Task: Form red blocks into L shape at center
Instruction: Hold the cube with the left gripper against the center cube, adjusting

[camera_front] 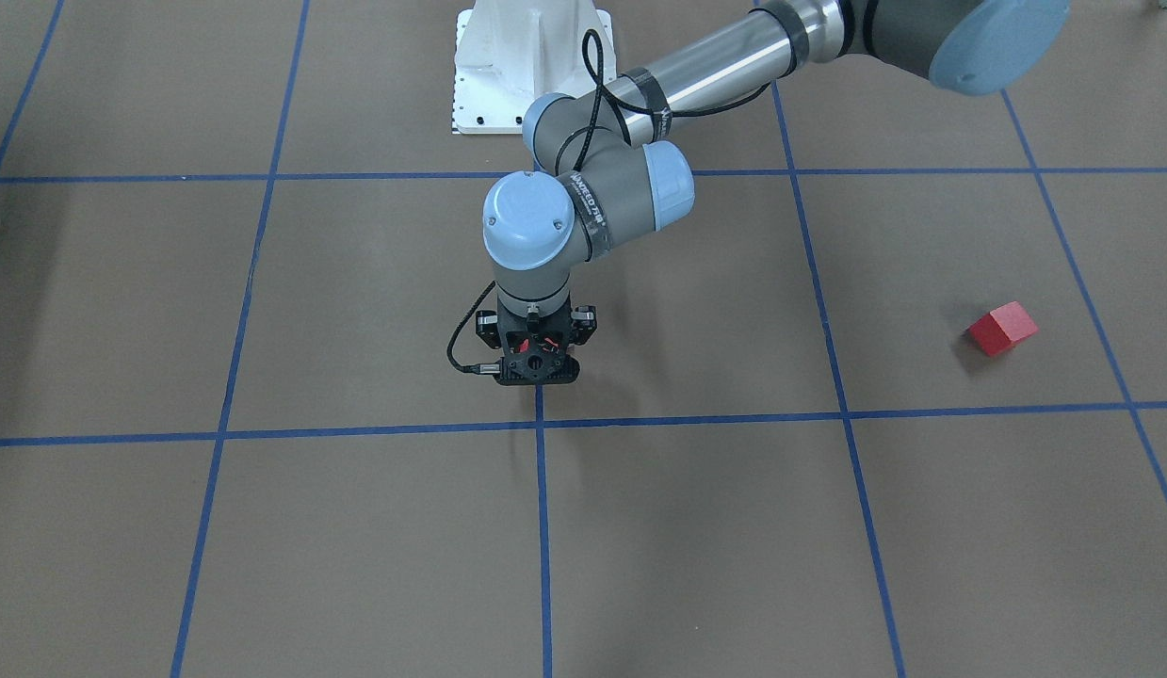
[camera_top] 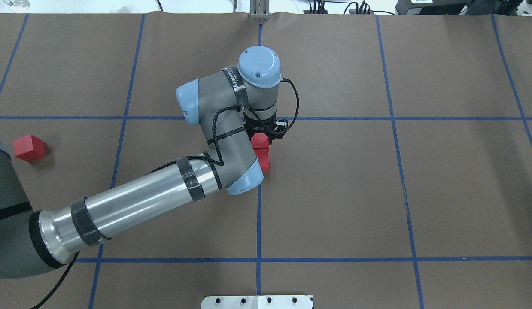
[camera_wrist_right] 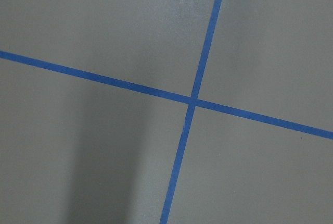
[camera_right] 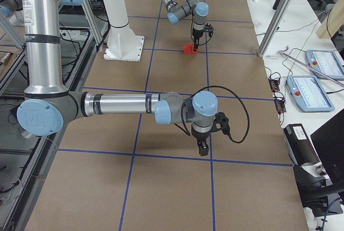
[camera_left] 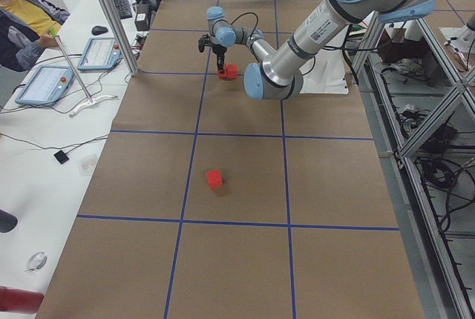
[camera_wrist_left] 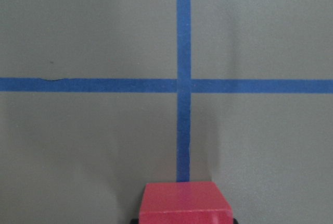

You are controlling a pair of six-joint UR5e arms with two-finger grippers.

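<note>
Between my left fingers (camera_left: 220,61) sits the held red block (camera_wrist_left: 184,202). The dark tips press against both its sides, and they only just show at the bottom edge of my left wrist view. These fingers point straight down, low over the worktop (camera_top: 463,193). I cannot tell whether the block rests on the surface or hangs just off it.

The block lies over a blue tape line (camera_wrist_left: 182,52), which runs out from under it to a crossing of two lines just beyond. A second red block (camera_top: 264,164) lies on my side of it, on the same line and apparently touching it. The two make a short straight row at the center (camera_top: 300,150) of the brown surface. My left forearm reaches in over them from my left and hides part of the pair from overhead.

The lone red block (camera_top: 29,148) sits well apart, far off to my left. It is turned a little askew to the grid and touches nothing.

My right fingers (camera_right: 202,148) hang pointing down over another tape crossing, towards the worktop's right end. Only the side camera shows them, so I cannot tell whether they are spread or pressed together. My right wrist view holds only tape and brown surface.

A white base plate (camera_front: 508,66) sits at the worktop's edge on my side, and a person (camera_left: 22,15) sits at a side desk beyond the far edge.
</note>
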